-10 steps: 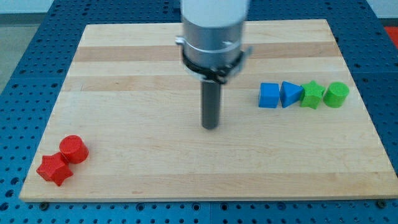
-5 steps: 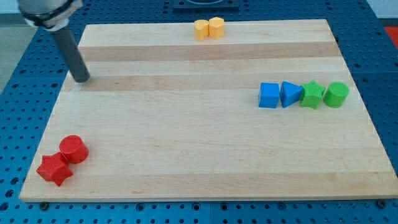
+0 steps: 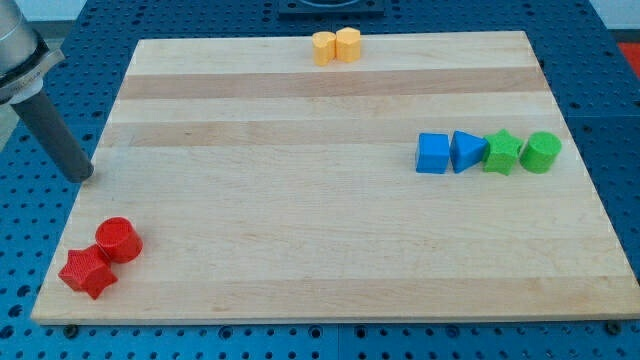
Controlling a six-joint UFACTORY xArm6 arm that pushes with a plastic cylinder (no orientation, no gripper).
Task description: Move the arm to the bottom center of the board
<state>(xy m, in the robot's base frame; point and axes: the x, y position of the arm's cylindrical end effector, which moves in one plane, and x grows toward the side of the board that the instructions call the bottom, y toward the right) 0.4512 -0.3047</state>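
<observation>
My tip [image 3: 78,174] stands just off the wooden board's [image 3: 330,200] left edge, about halfway down it, above the two red blocks. A red cylinder [image 3: 119,240] and a red star [image 3: 86,272] touch at the board's bottom left corner. Two yellow blocks [image 3: 336,46] sit together at the top edge near the centre. At the view's right a row runs left to right: blue cube [image 3: 433,154], blue triangle [image 3: 466,151], green star [image 3: 502,153], green cylinder [image 3: 541,151].
The board lies on a blue perforated table [image 3: 620,120] that shows on all sides.
My tip went from the board's centre to its upper left, then down and left off the left edge. No block has moved.
</observation>
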